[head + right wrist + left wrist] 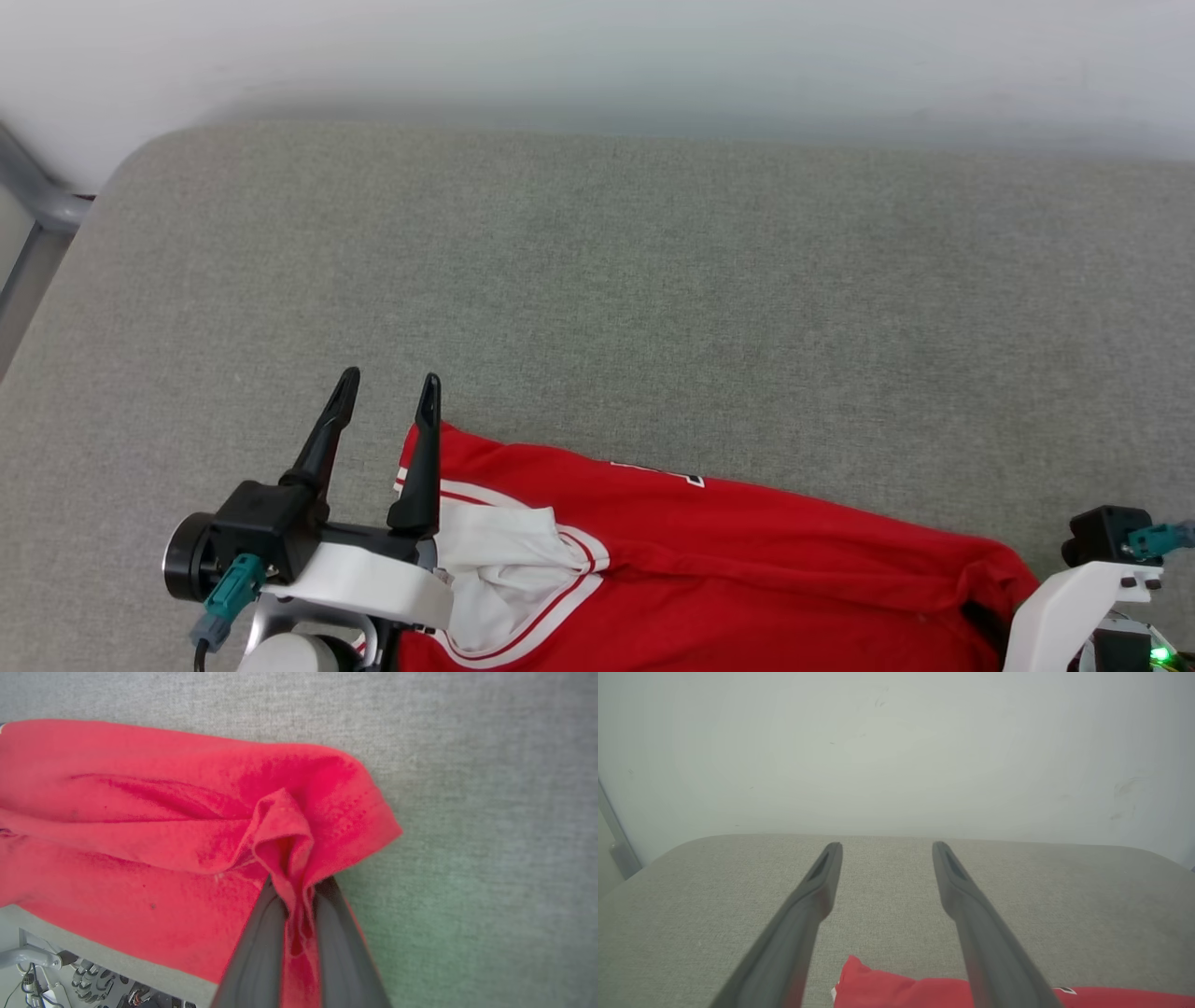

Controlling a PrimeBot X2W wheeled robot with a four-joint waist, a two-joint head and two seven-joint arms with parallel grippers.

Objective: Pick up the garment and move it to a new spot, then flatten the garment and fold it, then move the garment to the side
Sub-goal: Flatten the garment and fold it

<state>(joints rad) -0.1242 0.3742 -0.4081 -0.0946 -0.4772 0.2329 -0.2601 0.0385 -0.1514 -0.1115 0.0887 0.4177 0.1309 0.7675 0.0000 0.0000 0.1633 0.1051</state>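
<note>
The garment point(747, 551), a red jersey with a white sleeve and striped trim, lies bunched along the near edge of the grey cushion point(597, 280). My left gripper point(390, 378) stands open well above the garment's left end, with its right finger over the red corner and nothing between the fingers. In the left wrist view, the left gripper point(887, 845) points toward the wall, and the garment's point(896, 989) corner lies low between the fingers. In the right wrist view, my right gripper point(299, 882) is shut on a pinched fold at the garment's point(140, 812) right end.
A pale wall point(597, 56) rises behind the cushion. A metal frame point(37, 201) stands off its far left corner. The right arm's white wrist point(1083, 597) sits at the cushion's near right. Past the cushion's near edge are the robot base and cables point(70, 975).
</note>
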